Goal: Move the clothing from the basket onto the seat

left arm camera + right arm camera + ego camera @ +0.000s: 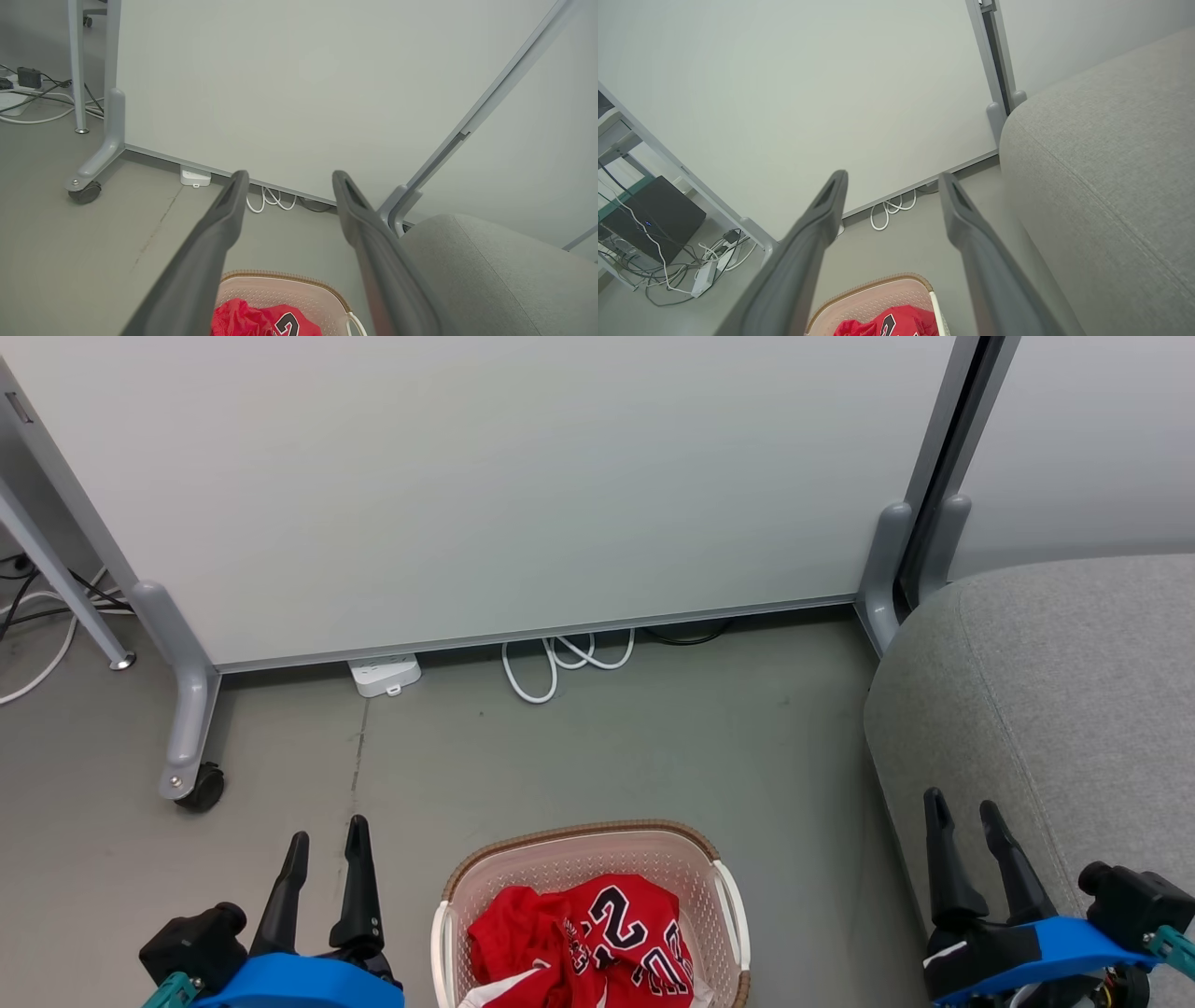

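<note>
Nothing is on the seat yet; we have the whole job ahead of us.

The red clothing (pixel 583 938) lies crumpled in the basket (pixel 579 833), black-and-white numbers facing up, and we cannot tell where one garment ends and the next begins. The basket stands on the grey floor (pixel 653 756) between our two grippers. The seat (pixel 1074 709) is near it on our right, and the part of its grey cushion that we can see is bare. Our left gripper (pixel 329 833) hovers over the floor just left of the basket, fingers parted and holding nothing. Our right gripper (pixel 962 803) hangs over the seat's near edge, fingers likewise parted and empty. As we judge it, every step remains: reaching into the basket, gripping the cloth, and carrying it across to the cushion.
</note>
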